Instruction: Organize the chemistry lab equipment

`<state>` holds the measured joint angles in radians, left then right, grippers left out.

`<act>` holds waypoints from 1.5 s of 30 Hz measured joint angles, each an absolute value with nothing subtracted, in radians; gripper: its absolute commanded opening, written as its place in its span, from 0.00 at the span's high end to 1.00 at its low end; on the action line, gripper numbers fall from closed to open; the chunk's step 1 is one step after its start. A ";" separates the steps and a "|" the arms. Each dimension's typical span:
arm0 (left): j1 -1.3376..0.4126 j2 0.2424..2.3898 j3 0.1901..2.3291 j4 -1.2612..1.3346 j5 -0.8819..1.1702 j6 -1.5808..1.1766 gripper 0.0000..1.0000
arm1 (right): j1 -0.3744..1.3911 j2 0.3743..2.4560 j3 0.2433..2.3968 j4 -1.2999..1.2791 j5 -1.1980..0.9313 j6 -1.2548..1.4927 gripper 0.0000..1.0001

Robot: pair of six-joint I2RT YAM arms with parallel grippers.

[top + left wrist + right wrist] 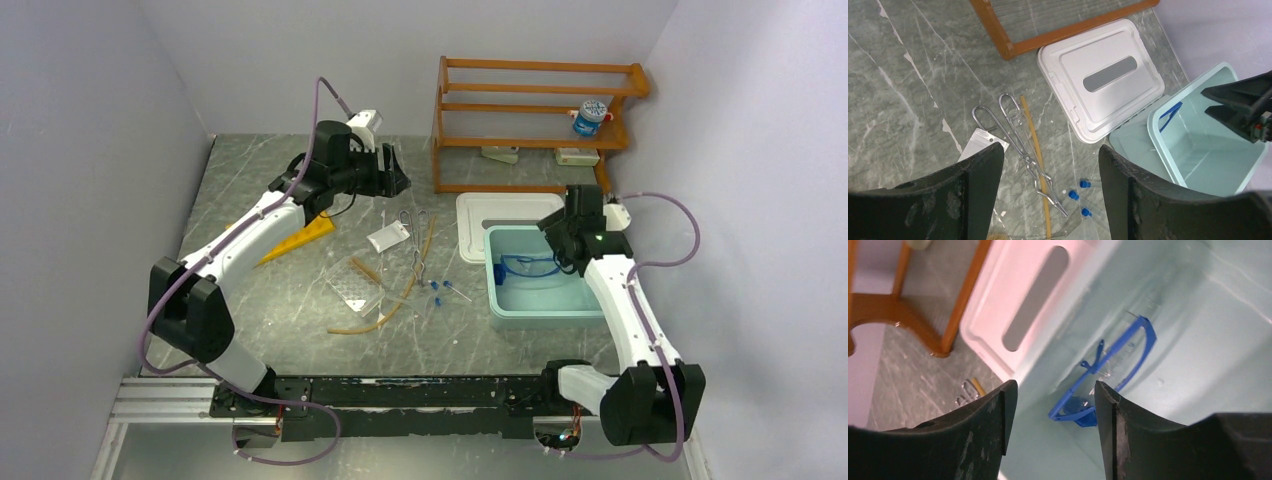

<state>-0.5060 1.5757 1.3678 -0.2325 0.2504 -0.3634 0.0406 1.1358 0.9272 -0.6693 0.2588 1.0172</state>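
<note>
Blue-framed clear goggles point(525, 266) lie inside the pale teal tub point(540, 312); the right wrist view shows them point(1113, 367) on the tub floor. My right gripper point(560, 245) point(1055, 390) hangs open and empty just above them. My left gripper point(397, 181) point(1050, 155) is open and empty, held high over the table's back. Below it lie the metal tongs point(1020, 142), the tan rubber tube point(1035, 145), the white packet point(979, 142) and three blue-capped tubes point(1075, 194). The yellow rack point(300, 240) and the clear tray point(355, 283) lie left of the tube point(405, 290).
The tub's white lid point(490, 215) point(1103, 75) lies flat behind the tub, against the orange wooden shelf point(530, 110). The shelf holds a small blue jar with a whitish lid and two pale blocks. Walls close in on the left, back and right.
</note>
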 measured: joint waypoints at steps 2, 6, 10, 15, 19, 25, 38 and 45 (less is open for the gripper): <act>-0.506 1.580 1.368 -0.231 0.250 -0.371 0.28 | 0.051 1.127 0.958 -0.659 0.251 0.970 0.40; -0.506 1.582 1.353 -0.220 0.250 -0.382 0.30 | 0.159 1.171 1.047 -0.624 0.235 0.878 0.40; -0.506 1.583 1.340 -0.230 0.224 -0.394 0.29 | 0.395 1.304 1.189 -0.572 0.279 0.786 0.39; -0.506 1.577 1.336 -0.250 0.134 -0.409 0.30 | 0.658 1.471 1.335 -0.509 0.345 0.654 0.39; -0.506 1.552 1.321 -0.282 0.067 -0.420 0.33 | 0.731 1.599 1.415 -0.482 0.335 0.592 0.44; -0.488 1.493 1.298 -0.327 -0.027 -0.450 0.33 | 0.743 1.782 1.425 -0.468 0.273 0.592 0.56; -0.466 1.446 1.261 -0.335 -0.035 -0.477 0.32 | 0.720 2.048 1.544 -0.528 0.270 0.655 0.61; -0.466 1.445 1.255 -0.335 -0.035 -0.479 0.32 | 0.713 2.054 1.548 -0.551 0.323 0.676 0.61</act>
